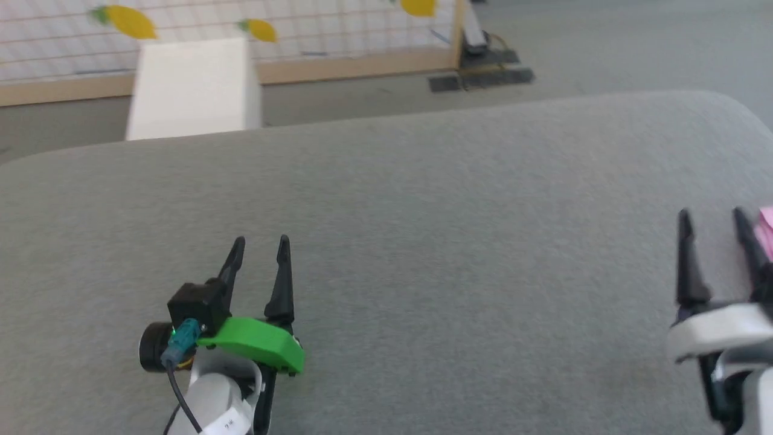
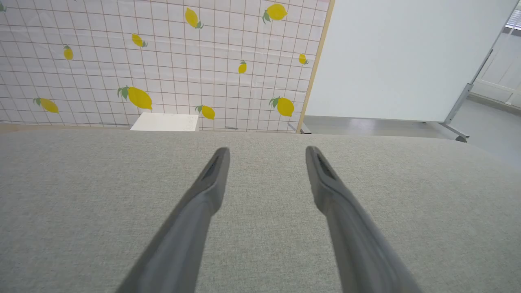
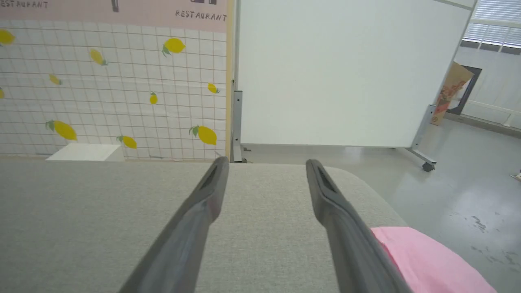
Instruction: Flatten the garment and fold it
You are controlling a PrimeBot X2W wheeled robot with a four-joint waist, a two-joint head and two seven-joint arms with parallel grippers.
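The left tool (image 1: 261, 241) hovers low over the grey fabric-covered counter (image 1: 453, 241) with its two dark fingers spread and nothing between them; bare grey cloth lies under and ahead of it (image 2: 267, 150). The right tool (image 1: 712, 212) also has its fingers spread apart and grips nothing. The pink garment (image 1: 767, 232) lies on the counter just beside the right tool's outer finger, on the side away from the left tool, near the counter's edge (image 3: 423, 256). That finger is not touching it. Beyond both tools' fingertips stand a white box (image 1: 193, 87) and a lemon-patterned wall (image 2: 163, 61)
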